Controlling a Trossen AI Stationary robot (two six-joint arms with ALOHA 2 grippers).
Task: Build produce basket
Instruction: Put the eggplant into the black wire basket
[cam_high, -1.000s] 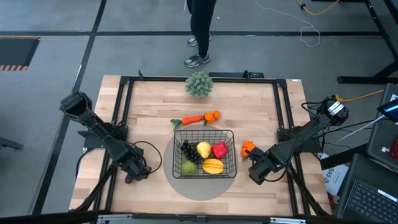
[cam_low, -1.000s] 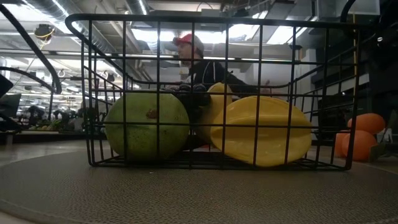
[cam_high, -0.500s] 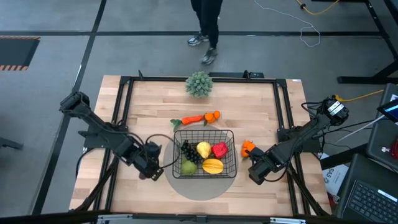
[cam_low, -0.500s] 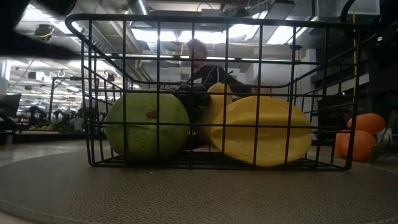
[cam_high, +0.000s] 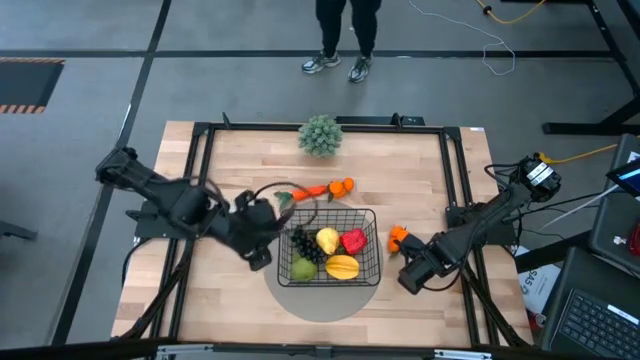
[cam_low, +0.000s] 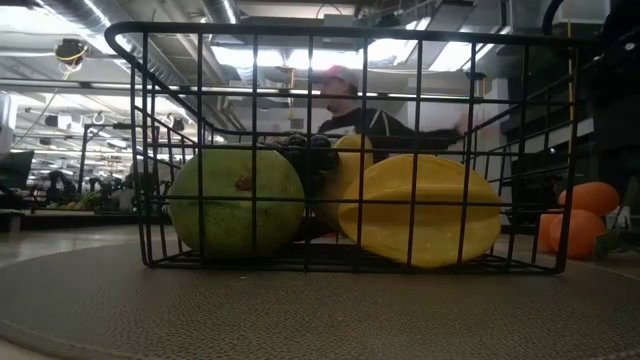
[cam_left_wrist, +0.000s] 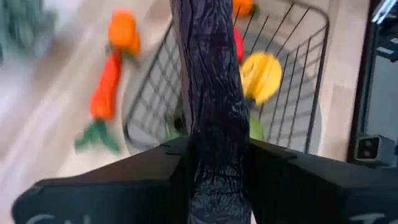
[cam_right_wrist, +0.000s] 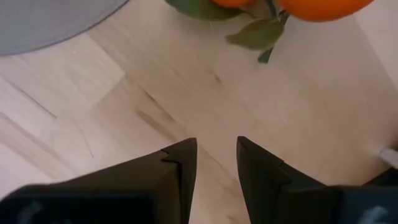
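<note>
The black wire basket (cam_high: 370, 215) stands on a round grey mat (cam_high: 322, 300) at mid-table. It holds a green pear (cam_high: 303, 268), dark grapes (cam_high: 303, 244), a lemon (cam_high: 327, 240), a red pepper (cam_high: 353, 240) and a yellow fruit (cam_high: 342, 267). My left gripper (cam_high: 262, 238) hangs above the basket's left side, shut on a dark purple eggplant (cam_left_wrist: 211, 81). My right gripper (cam_right_wrist: 216, 155) points down over bare wood right of the basket, open, with nothing between its fingers, beside the oranges (cam_high: 398, 238). My left gripper pinches the eggplant near one end (cam_left_wrist: 214, 168) between its two fingers, one on each side. The fingers slant down from the table's left. The rest of the eggplant sticks out ahead past the fingertips, lifted clear above the basket's left rim.
A carrot (cam_high: 310, 191) and an orange (cam_high: 343, 186) lie on the wood beyond the basket. A spiky grey-green ball plant (cam_high: 319, 134) sits at the far edge. A person stands behind the table. Bare wood lies left and near-left of the mat.
My left gripper has risen from the table's near left and gone toward the basket's left side, rolling its wrist as it went. The person behind the table has stepped toward the right.
</note>
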